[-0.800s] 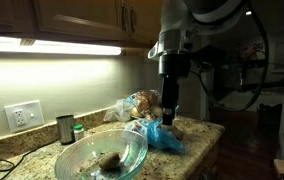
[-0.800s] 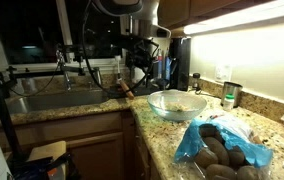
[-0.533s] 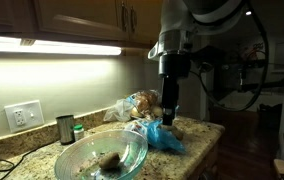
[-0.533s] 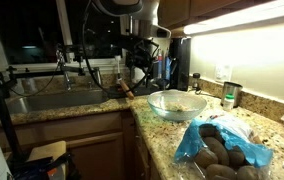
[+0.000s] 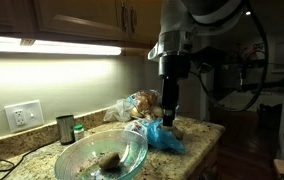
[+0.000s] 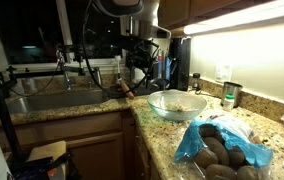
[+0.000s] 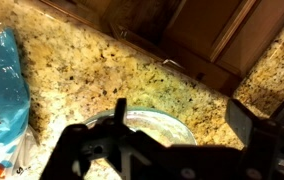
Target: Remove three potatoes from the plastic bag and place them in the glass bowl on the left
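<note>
Tool (image 5: 169,116) released, empty, hanging above surface (image 6: 157,132). Glass bowl (image 5: 74,150) holding potato (image 5: 109,159) sits below tool, apart; plastic bag (image 6: 190,142) also below, untouched.

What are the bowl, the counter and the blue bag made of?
Bowl: clear glass, it seems; the potato inside shows through its wall.
Counter: polished stone, likely granite; glossy, tan with dark flecks.
Bag: thin blue plastic, by its crinkled folds.
</note>
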Controlling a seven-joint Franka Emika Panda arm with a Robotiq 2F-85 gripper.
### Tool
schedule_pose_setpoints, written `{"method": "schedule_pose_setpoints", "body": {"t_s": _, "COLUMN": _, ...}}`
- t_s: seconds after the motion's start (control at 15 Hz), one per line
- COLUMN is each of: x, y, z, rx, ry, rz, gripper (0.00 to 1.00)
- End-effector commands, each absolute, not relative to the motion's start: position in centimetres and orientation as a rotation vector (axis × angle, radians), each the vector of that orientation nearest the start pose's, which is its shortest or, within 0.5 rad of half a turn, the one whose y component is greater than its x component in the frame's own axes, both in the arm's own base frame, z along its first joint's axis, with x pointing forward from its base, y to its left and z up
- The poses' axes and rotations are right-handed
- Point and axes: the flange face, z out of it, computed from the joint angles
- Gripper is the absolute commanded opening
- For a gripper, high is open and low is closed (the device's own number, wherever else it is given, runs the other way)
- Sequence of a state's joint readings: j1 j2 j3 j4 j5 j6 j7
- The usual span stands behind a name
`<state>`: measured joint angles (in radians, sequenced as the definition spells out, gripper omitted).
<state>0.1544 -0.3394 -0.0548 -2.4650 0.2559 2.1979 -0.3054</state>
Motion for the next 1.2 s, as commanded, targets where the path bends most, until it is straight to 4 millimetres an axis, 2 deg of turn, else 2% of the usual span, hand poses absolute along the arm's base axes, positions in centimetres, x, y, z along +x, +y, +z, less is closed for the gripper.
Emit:
{"method": "schedule_pose_setpoints", "body": {"t_s": 0.0, "x": 43.8, "y": 4.3, "z": 42.5, "rx": -2.929, "ry": -0.379, "rz": -0.134, "gripper": 1.00}}
{"method": "schedule_pose_setpoints", "body": {"t_s": 0.53, "x": 44.1, "y": -1.4, "z": 42.2, "rx": -3.061, "ry": -0.344, "rz": -0.147, "gripper": 1.00}}
{"method": "schedule_pose_setpoints", "body": {"t_s": 0.87, "x": 45.0, "y": -6.1, "z": 41.7, "rx": -3.116, "ry": -0.250, "rz": -0.207, "gripper": 1.00}}
{"method": "schedule_pose_setpoints", "body": {"t_s": 1.13, "x": 46.0, "y": -9.6, "z": 40.5, "rx": -3.146, "ry": -0.158, "rz": -0.253, "gripper": 1.00}}
